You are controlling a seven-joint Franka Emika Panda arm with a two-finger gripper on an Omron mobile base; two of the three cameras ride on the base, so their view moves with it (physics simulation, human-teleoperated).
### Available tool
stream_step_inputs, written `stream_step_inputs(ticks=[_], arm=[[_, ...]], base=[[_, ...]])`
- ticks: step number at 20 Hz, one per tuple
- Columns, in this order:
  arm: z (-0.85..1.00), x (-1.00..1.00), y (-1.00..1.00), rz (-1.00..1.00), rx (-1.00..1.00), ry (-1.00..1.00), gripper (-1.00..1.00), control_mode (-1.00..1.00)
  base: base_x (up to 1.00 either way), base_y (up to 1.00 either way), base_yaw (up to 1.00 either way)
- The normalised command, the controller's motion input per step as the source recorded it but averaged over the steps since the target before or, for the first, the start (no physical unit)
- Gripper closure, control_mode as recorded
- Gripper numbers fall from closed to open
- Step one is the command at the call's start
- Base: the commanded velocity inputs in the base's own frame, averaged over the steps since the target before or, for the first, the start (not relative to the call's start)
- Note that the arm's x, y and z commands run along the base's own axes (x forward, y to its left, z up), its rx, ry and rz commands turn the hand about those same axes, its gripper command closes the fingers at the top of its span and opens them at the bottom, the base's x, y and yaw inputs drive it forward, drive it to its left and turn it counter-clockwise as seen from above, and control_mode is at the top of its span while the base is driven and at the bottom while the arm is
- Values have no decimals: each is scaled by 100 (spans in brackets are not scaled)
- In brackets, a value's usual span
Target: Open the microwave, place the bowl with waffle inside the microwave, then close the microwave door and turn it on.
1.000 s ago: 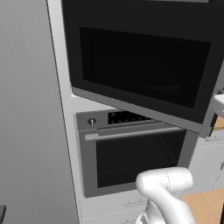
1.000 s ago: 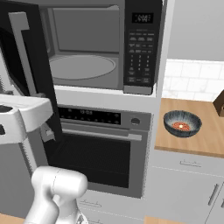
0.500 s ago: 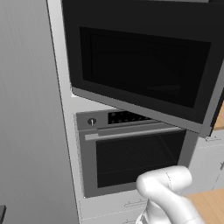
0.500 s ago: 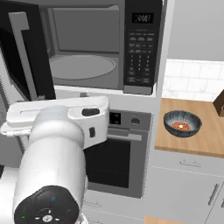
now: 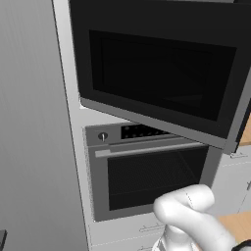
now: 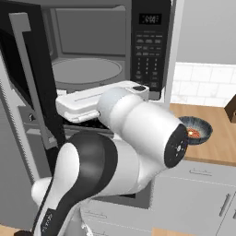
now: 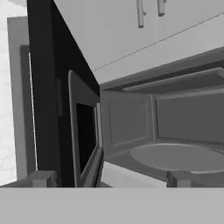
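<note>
1. The microwave [image 6: 110, 50] stands open, built into the tall cabinet above the oven [image 5: 147, 171]. Its grey inside and round turntable [image 6: 86, 70] are in plain sight from the right base view.
2. The microwave door [image 5: 162, 68] is swung wide out on its left hinge. From the left base view its black outer face and dark window hang out over the top of the oven.
3. In the hand view the door [image 7: 65, 113] is seen edge-on at the left, and the turntable [image 7: 179, 156] lies to the right, deeper in the cavity.
4. The keypad panel [image 6: 150, 46] runs down the right side of the microwave, with a small display at its top.
5. The bowl [image 6: 197, 130] sits on the wooden counter [image 6: 221, 138] to the right of the oven, near the counter's front edge. Something reddish-orange lies in it. It is well apart from the microwave.
6. The arm [image 6: 120, 152] bulks large in the right base view, bent in front of the oven.
7. The gripper [image 7: 109, 179] points into the open microwave. Its two fingertips [image 7: 41, 178] stand wide apart, with nothing between them.
</note>
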Motion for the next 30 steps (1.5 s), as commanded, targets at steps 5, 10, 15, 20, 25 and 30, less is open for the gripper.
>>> stream_step_inputs(ticks=[5, 10, 15, 20, 25, 30], arm=[[-3, 66, 3, 31, 4, 3, -100, -100], [-3, 37, 0, 22, 6, 0, -100, -100], [-24, 24, 8, 16, 2, 0, -100, -100], [-33, 37, 27, 10, 0, 0, -100, -100], [-23, 30, 20, 8, 1, 0, -100, -100], [-11, 13, 15, 5, 0, 0, -100, -100]], base=[[0, 0, 0], [0, 0, 0], [0, 0, 0], [0, 0, 0], [0, 0, 0], [0, 0, 0]])
